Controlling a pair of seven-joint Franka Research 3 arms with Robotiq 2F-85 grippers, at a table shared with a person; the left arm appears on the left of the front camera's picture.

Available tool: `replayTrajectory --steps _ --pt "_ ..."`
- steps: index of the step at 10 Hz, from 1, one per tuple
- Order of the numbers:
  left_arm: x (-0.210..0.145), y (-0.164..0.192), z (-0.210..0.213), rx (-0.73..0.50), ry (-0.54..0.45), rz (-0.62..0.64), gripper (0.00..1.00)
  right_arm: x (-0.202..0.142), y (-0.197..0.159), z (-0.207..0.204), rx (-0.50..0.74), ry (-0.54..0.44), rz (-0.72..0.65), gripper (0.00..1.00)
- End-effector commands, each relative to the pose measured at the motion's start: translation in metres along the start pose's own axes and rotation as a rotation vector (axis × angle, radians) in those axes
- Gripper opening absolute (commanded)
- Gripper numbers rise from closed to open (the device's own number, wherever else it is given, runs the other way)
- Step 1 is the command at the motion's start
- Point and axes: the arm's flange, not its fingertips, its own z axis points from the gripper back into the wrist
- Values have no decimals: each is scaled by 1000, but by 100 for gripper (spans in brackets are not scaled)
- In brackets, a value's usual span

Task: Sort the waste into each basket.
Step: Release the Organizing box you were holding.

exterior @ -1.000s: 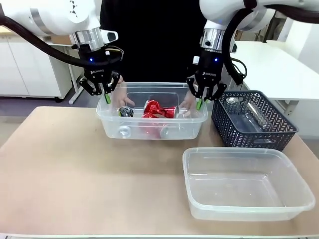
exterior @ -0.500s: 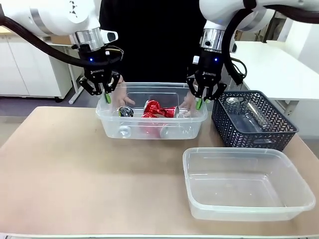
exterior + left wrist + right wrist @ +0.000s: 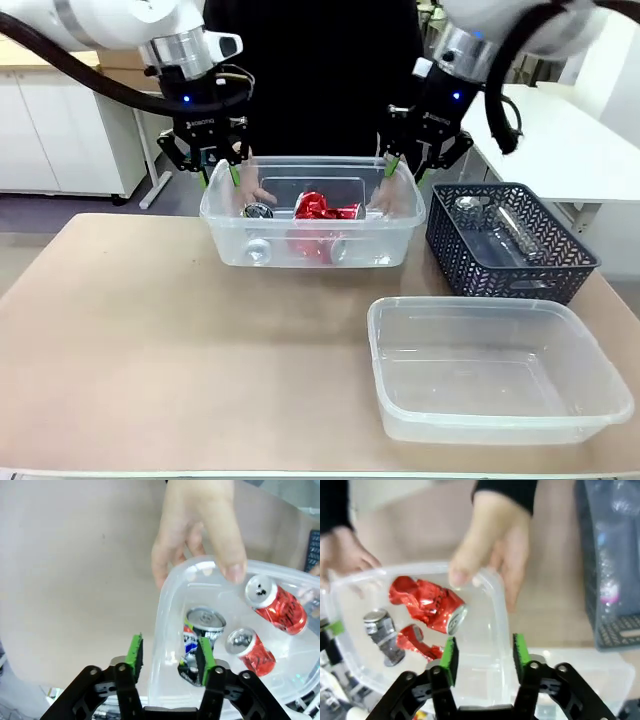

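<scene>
In the far clear tub: dented red cans on their sides, plus a darker can. Gripped at both short ends by a person's hands, thumbs over the rim. At the tub's left end, left hand wide, rim between its pads, holding nothing. At the right end, right hand likewise parted astride the rim, holding nothing. Nearer on the surface, a second clear tub. Just right of the far tub, a dark lattice basket with clear bottles inside.
</scene>
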Motion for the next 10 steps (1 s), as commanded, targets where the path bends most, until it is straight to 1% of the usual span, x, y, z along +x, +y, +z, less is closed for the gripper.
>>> replayTrajectory --steps 1,2,3,4,5,7,8,10 --pt "-22 10 5 1 -42 1 95 -21 -22 -7 57 -148 60 100" --pt "-32 13 10 -10 -60 -6 100 -27 -25 -2 84 -218 95 100" --pt "-39 13 11 -20 -62 -17 100 -32 -25 0 94 -246 147 100" --pt "-42 15 9 -8 -62 -23 100 -35 -26 0 87 -244 176 100" --pt "-44 16 7 -5 -36 -48 100 -34 -26 -3 85 -217 178 100" --pt "-42 16 6 -18 -18 -17 100 -30 -18 -13 12 -152 101 100" --pt "-41 12 10 12 -34 -17 100 -33 -17 -3 36 -224 146 100" --pt "-41 12 10 12 -34 -17 100 -33 -17 -3 36 -224 146 100"
